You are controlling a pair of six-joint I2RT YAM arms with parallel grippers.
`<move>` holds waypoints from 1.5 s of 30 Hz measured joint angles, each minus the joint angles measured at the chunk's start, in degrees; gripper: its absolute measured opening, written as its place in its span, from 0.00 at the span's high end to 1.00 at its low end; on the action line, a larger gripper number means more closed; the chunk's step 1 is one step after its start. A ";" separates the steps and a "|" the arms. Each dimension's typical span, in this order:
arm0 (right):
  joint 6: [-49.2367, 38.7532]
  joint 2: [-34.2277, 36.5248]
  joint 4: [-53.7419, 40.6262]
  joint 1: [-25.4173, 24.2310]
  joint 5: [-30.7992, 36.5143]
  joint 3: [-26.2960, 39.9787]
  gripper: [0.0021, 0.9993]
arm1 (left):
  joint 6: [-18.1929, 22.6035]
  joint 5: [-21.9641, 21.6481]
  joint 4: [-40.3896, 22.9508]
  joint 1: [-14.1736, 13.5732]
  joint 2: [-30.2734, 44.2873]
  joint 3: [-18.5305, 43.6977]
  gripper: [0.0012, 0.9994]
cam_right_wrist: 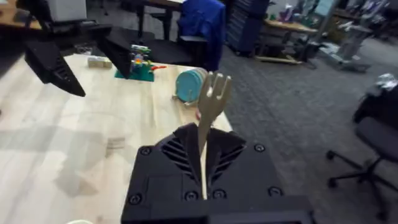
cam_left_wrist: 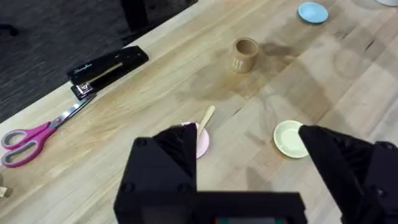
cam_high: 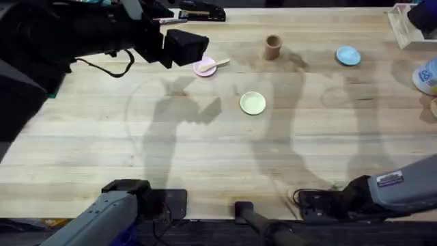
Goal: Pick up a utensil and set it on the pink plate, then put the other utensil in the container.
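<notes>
Right gripper (cam_right_wrist: 204,186) pinches the fork (cam_right_wrist: 211,118) upright, prongs up, back near its base | left gripper (cam_left_wrist: 249,168) spread above pink plate (cam_high: 202,67), where the pale wooden spoon (cam_high: 213,65) lies, handle overhanging | risk: thin fork handle slipping or tilting, missing the narrow container (cam_high: 273,47).

The table (cam_high: 102,143) is pale blond wood with darker grain streaks and grey shadows. On it, the pink plate (cam_high: 203,67) is pale pink; the spoon (cam_high: 213,65) across it is light, unpainted wood. Right of that plate stands the container (cam_high: 273,47) — tan-brown. Nearer than it lies a pale yellow plate (cam_high: 252,103), and further right a sky-blue plate (cam_high: 348,56). The fork (cam_right_wrist: 211,99) is pale wood — held between black fingers.
</notes>
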 joint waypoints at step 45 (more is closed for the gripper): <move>13.19 25.53 26.46 3.29 -0.43 0.02 0.97 | 0.00 0.00 0.00 0.00 0.00 -0.01 0.01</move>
